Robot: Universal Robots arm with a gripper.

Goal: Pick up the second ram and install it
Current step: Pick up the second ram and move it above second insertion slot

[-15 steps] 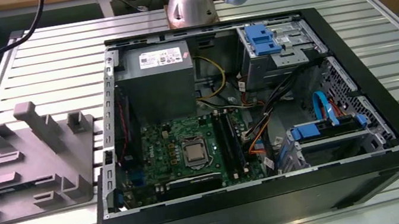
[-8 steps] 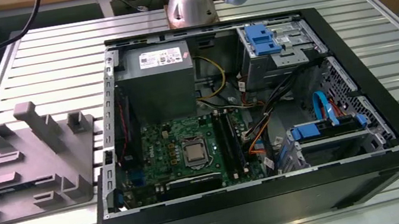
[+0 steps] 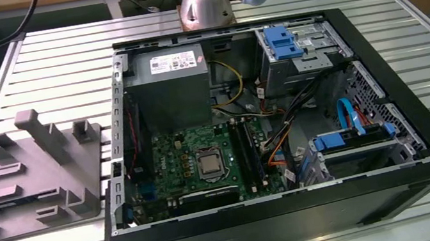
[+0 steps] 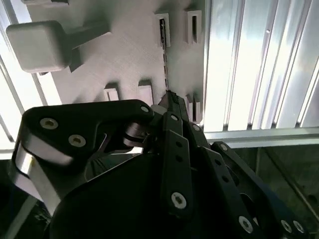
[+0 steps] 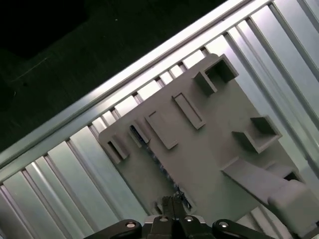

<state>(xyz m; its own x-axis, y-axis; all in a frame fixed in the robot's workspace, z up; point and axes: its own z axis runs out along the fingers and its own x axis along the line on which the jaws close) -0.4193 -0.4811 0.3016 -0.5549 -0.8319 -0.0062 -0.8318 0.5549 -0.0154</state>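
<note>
We note the slim blue-green memory stick (image 5: 163,173) standing on edge in the grey slotted plastic fixture (image 5: 209,149), which sits on the ribbed aluminium bench (image 5: 75,169). The gripper (image 4: 171,101) has its black fingers (image 4: 175,144) pinched together high above the stick.

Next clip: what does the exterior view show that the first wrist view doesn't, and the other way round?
The exterior view gives the open black computer case with its green motherboard and grey power supply box. The first wrist view gives the black claw high above the slim blue-green ram stick, which stands on edge in the grey plastic fixture plate. Both share that fixture plate and the slatted metal table.
</note>
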